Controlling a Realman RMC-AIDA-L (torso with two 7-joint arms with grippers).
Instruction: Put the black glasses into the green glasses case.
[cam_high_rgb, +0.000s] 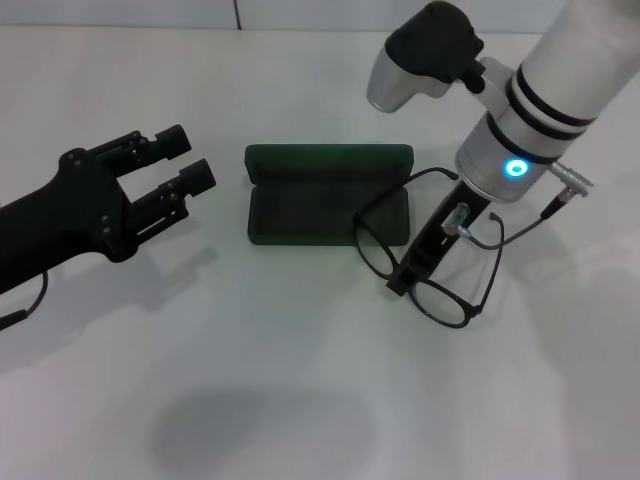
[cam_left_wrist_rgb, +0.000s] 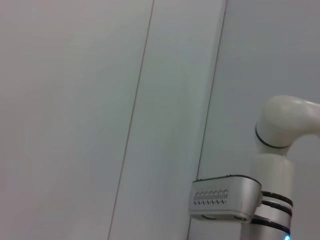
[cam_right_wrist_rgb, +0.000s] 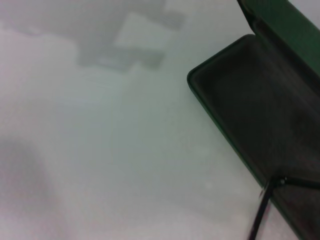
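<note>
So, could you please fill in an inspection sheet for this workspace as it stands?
Surface: plain white table, with shadows on it.
Job's things: green glasses case lies open, its tray showing nothing but lining; black glasses are unfolded beside the case's right end, one lens overlapping its corner, not inside.
Clutter: nothing seen.
Grippers: right gripper is down at the middle of the glasses' frame, which crosses its tip; left gripper is open, off to the case's left, holding nothing.
Cables: thin wire loops off the right wrist.
Surroundings: pale wall panels.

1 black glasses (cam_high_rgb: 420, 265), 1 green glasses case (cam_high_rgb: 320, 195), 2 grippers
</note>
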